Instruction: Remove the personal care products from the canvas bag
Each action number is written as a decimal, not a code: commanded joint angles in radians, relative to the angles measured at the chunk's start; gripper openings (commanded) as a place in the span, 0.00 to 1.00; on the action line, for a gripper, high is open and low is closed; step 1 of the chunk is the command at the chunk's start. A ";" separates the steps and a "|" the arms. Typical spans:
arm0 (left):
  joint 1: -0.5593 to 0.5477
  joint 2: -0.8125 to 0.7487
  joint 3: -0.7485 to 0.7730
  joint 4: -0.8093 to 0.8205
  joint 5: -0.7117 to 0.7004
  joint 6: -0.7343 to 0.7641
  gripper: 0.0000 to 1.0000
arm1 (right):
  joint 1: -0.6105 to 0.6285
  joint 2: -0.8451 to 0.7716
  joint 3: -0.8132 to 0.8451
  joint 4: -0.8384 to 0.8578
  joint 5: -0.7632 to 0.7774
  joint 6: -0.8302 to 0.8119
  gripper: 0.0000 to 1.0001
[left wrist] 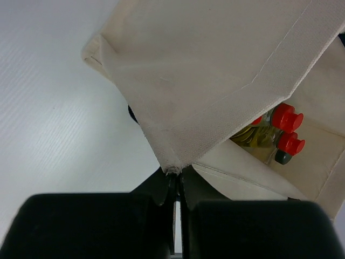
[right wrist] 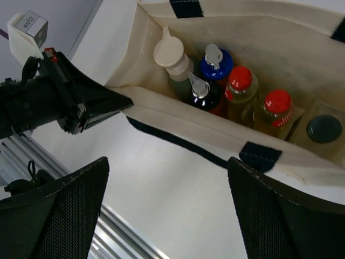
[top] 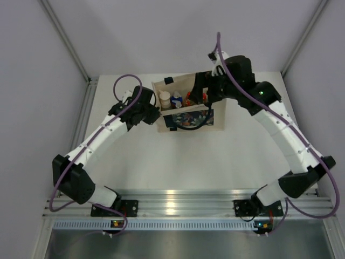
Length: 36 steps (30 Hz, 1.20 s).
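My left gripper [left wrist: 173, 179] is pressed together on the canvas bag [left wrist: 215, 81]. Its jaws pinch the cloth at the left end of the bag's near rim, and the beige wall rises from that pinch and fills most of the left wrist view. The bag sits on the white table [top: 161, 162] between my two arms, with its mouth open upward.

My right gripper [right wrist: 166, 162] has its jaws spread wide with nothing between them (only bare tabletop shows in the gap). From above it hangs at the right part of the bag's mouth, and it touches neither the cloth nor any bottle.

All six products are inside the bag, upright in a row along its length. From the pinched end, the grey-green bottle [right wrist: 180, 83] with its beige cap comes first. The blue-topped pump bottle [right wrist: 215, 63] and the dark-topped pump bottle [right wrist: 200, 91] stand just beside it. Next are the first yellow bottle [right wrist: 241, 89] and the second yellow bottle [right wrist: 276, 110], both red-capped and close together. The dark-capped bottle [right wrist: 323, 128] is last, at the far end. Whether neighbouring bottles touch I cannot tell. A black handle patch [right wrist: 260, 156] sits on the near wall below the yellow pair.
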 commanded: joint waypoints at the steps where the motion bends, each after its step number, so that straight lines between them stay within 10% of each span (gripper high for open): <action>1: -0.004 -0.012 -0.036 -0.052 -0.011 0.001 0.00 | 0.082 0.136 0.128 0.064 0.090 -0.061 0.87; 18: -0.002 0.006 -0.024 -0.052 0.051 0.001 0.00 | 0.171 0.641 0.493 0.094 0.216 -0.187 0.86; 36: -0.002 -0.002 -0.033 -0.052 0.054 0.009 0.00 | 0.174 0.779 0.558 0.168 0.164 -0.246 0.66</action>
